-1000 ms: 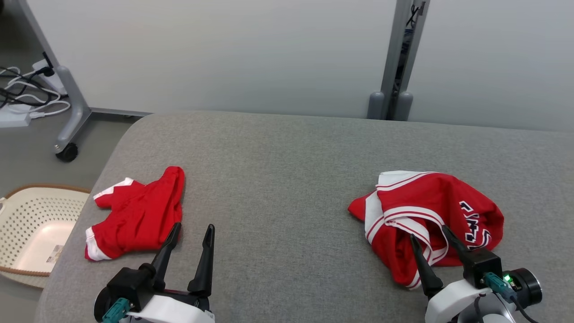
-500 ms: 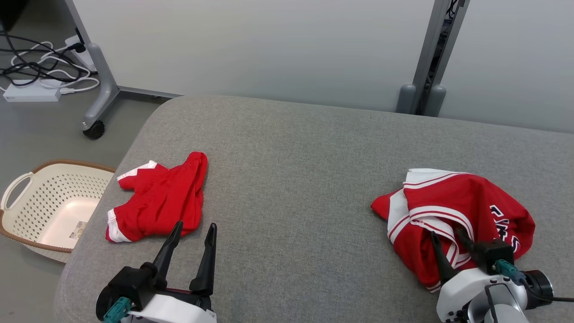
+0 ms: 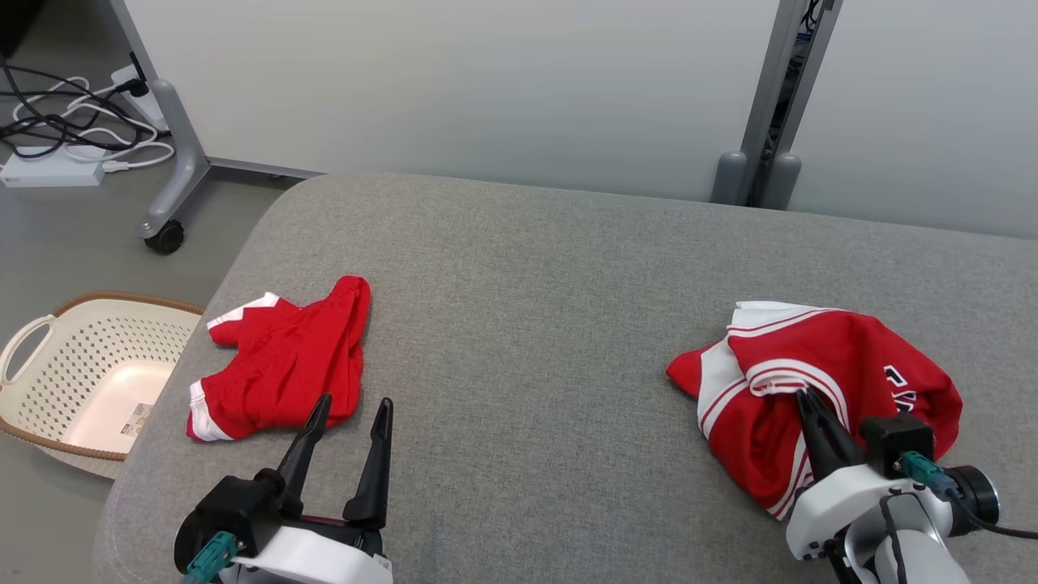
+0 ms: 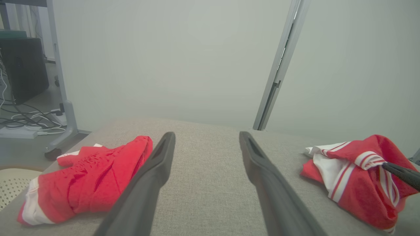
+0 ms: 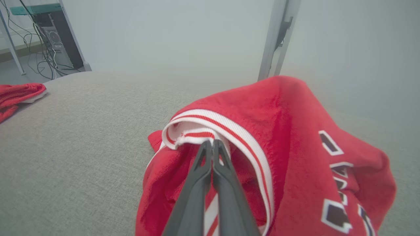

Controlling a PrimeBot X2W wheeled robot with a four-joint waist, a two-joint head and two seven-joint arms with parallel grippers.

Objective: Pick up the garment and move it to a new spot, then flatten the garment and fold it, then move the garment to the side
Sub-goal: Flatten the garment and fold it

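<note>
The garment (image 3: 843, 357), a crumpled red jersey with white striped trim and dark lettering, lies at the right of the grey padded table (image 3: 527, 324). My right gripper (image 3: 803, 395) is shut on a fold of its white-and-red trim, which bunches at the fingertips in the right wrist view, where the jersey (image 5: 288, 114) rises behind the gripper (image 5: 212, 142). My left gripper (image 3: 355, 401) stands open near the table's front left, nothing between its fingers. In the left wrist view the left gripper (image 4: 206, 134) points over bare table, with the jersey (image 4: 354, 177) to its right.
A second red garment with white hems (image 3: 284, 365) lies crumpled just beyond and left of the left gripper. A cream perforated basket (image 3: 130, 298) sits on the floor past the table's left edge. Cables (image 3: 57, 138) and a wheeled frame leg (image 3: 166, 235) are at the back left.
My right gripper has pushed forward into the jersey and shut on its striped trim. The head camera shifted, so the whole picture slid. The left gripper stayed open and still.
</note>
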